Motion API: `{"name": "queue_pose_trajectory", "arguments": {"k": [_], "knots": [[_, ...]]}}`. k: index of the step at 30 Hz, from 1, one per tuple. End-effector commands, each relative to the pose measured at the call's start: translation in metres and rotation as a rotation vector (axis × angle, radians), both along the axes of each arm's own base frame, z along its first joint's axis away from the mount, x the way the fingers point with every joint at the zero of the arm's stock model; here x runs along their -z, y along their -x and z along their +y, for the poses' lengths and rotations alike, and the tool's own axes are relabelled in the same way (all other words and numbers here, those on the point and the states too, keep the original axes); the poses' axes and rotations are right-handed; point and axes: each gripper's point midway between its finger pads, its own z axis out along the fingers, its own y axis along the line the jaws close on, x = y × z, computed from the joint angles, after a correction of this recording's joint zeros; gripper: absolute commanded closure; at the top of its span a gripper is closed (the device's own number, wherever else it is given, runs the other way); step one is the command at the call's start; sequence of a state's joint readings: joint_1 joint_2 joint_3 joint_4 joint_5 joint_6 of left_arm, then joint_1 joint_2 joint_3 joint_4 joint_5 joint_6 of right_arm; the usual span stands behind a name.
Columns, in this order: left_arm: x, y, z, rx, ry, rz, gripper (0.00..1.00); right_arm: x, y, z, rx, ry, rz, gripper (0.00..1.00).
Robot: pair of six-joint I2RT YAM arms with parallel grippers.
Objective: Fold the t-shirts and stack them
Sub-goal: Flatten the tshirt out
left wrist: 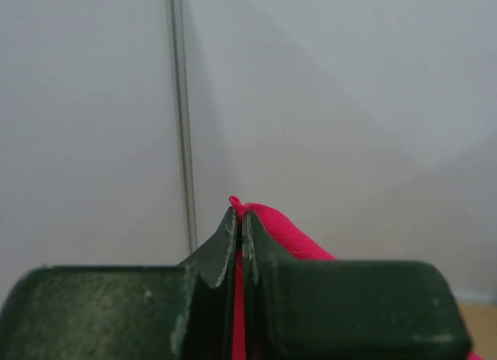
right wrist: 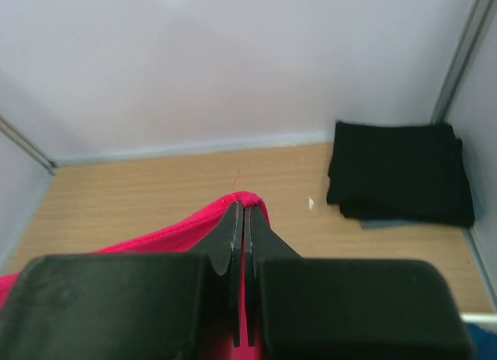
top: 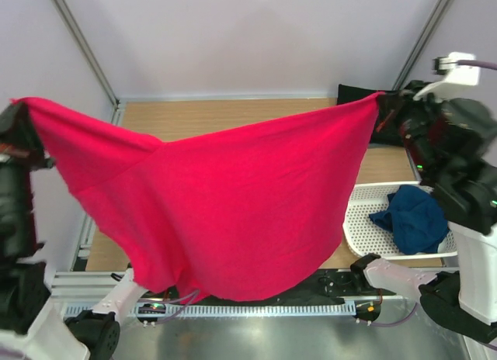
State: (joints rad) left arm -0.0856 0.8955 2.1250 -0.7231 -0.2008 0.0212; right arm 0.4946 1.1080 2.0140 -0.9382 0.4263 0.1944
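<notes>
- My left gripper [left wrist: 241, 217] is pinched tight on one corner of the red shirt [top: 233, 197]; my right gripper [right wrist: 241, 212] is clamped on the opposite corner
- Both are held high and wide apart, so the cloth hangs spread above the table [top: 233, 115]; I judge it is ready for laying flat
- The black shirt [right wrist: 400, 170] is folded at the far right; the navy shirt [top: 411, 220] is crumpled in the basket [top: 359, 220], close beside the red shirt's right edge
</notes>
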Motion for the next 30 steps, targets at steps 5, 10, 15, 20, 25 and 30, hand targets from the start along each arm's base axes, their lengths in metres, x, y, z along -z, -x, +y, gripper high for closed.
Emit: {"name": "queue_pose_trajectory", "arguments": {"k": [5, 10, 15, 20, 25, 30], "knots": [[0.124, -0.156, 0.016, -0.191, -0.155, 0.420, 1.00, 0.178, -0.083, 0.014, 0.185, 0.142, 0.275, 0.99], [0.231, -0.265, -0.005, -0.108, -0.165, 0.618, 1.00, 0.262, -0.138, 0.038, 0.127, 0.208, 0.348, 0.99], [0.282, -0.336, -0.020, -0.010, -0.141, 0.660, 1.00, 0.316, -0.208, 0.038, 0.137, 0.221, 0.378, 0.99], [0.306, -0.380, -0.033, 0.053, -0.135, 0.697, 1.00, 0.318, -0.264, 0.021, 0.171, 0.284, 0.351, 0.99], [0.322, -0.400, -0.031, 0.041, -0.113, 0.689, 1.00, 0.334, -0.304, 0.020, 0.173, 0.264, 0.330, 0.99], [0.334, -0.424, -0.034, 0.082, -0.107, 0.682, 1.00, 0.340, -0.331, 0.024, 0.172, 0.259, 0.320, 0.99]]}}
